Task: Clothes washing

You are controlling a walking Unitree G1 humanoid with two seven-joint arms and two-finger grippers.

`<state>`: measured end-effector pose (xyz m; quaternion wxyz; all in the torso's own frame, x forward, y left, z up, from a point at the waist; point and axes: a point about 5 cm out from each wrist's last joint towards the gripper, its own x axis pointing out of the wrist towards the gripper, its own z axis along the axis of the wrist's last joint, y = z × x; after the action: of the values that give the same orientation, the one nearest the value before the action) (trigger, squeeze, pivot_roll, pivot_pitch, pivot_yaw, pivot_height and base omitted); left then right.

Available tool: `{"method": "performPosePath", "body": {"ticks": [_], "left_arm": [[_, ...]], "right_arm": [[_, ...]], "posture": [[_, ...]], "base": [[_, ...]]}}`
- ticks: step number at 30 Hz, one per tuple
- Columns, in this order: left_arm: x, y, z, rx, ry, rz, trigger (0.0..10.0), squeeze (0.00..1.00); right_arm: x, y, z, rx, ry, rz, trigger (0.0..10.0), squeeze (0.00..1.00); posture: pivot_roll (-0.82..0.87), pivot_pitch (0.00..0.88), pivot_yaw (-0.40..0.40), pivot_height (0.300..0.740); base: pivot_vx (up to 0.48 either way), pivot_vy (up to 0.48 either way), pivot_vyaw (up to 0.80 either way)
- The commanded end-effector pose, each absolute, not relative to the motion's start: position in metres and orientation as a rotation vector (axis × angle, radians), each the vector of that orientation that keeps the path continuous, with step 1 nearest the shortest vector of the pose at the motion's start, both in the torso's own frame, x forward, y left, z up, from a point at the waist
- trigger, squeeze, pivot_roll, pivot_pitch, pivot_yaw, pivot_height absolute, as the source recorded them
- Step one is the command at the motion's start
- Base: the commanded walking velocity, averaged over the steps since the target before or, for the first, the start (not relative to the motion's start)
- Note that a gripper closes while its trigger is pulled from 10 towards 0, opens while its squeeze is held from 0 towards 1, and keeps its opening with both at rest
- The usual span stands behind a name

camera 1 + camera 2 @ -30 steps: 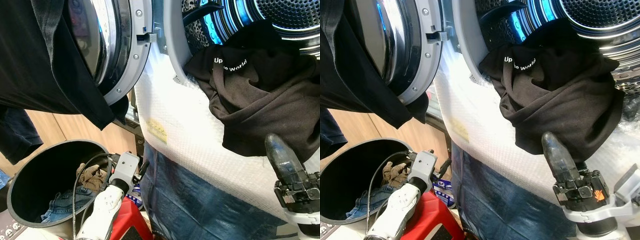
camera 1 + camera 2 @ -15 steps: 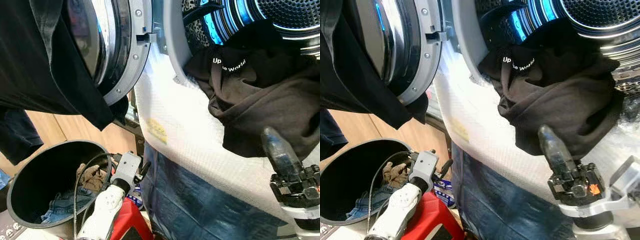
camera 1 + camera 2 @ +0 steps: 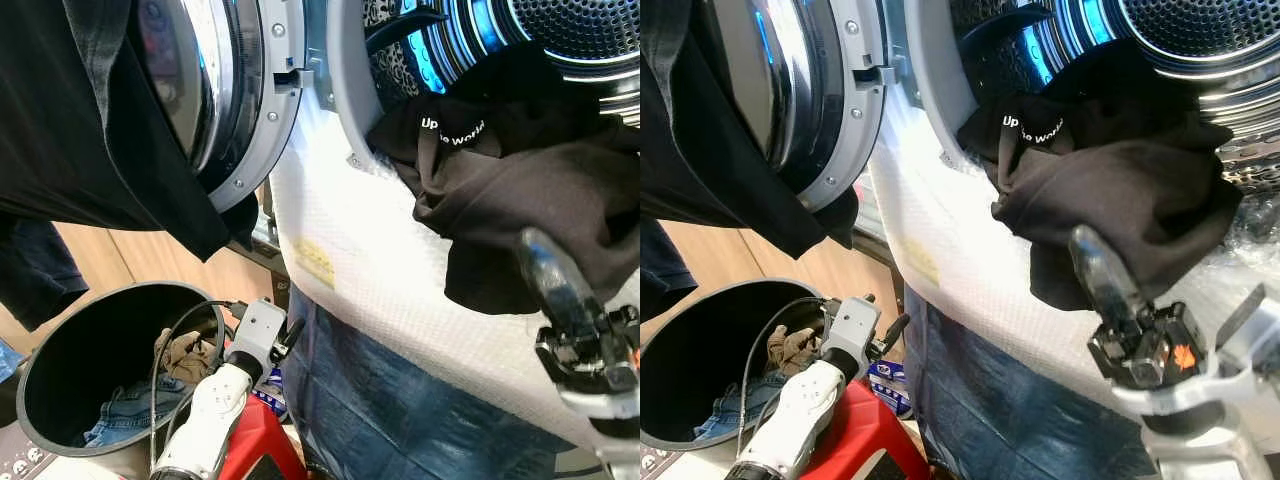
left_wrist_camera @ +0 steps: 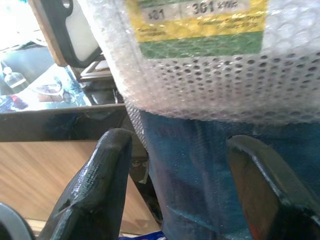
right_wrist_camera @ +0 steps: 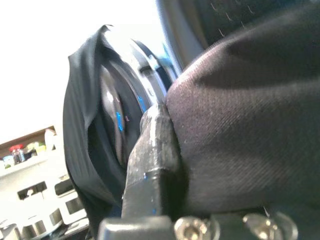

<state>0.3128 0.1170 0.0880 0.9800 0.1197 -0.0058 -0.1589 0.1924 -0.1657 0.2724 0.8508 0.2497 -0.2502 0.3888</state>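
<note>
A black T-shirt (image 3: 520, 190) hangs out of the washing machine drum (image 3: 560, 40) over the bubble-wrapped front; the right gripper (image 3: 1110, 290) presses against its lower fold; the left gripper (image 4: 185, 190), fingers spread, hovers beside the laundry bin (image 3: 90, 350) holding jeans (image 3: 125, 410).

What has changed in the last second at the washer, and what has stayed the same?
The right claw has pushed up against the black shirt, bunching its hanging hem higher toward the drum. The shirt is still draped over the drum's rim, not yet inside. The left claw stays open and low beside the bin, and the door is still open.
</note>
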Motion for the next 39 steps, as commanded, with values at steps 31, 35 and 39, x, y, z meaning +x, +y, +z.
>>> {"method": "performPosePath", "body": {"ticks": [31, 35, 39], "left_arm": [[0.314, 0.111, 0.085, 0.258, -0.010, -0.326, 10.0, 0.00], [0.312, 0.106, 0.086, 0.259, -0.022, -0.331, 10.0, 0.00], [0.311, 0.102, 0.085, 0.257, -0.019, -0.347, 10.0, 0.00]], "right_arm": [[0.373, -0.182, 0.511, -0.032, -0.511, -0.213, 0.0, 0.00], [0.359, -0.214, 0.525, -0.051, -0.582, -0.422, 0.0, 0.00], [0.373, -0.219, 0.501, -0.064, -0.500, -0.423, 0.0, 0.00]], "posture": [[-0.07, 0.034, -0.010, 0.740], [-0.07, 0.042, -0.019, 0.740], [-0.09, 0.045, -0.011, 0.740]], "base": [[0.000, 0.000, 0.00], [0.000, 0.000, 0.00], [0.000, 0.000, 0.00]]}}
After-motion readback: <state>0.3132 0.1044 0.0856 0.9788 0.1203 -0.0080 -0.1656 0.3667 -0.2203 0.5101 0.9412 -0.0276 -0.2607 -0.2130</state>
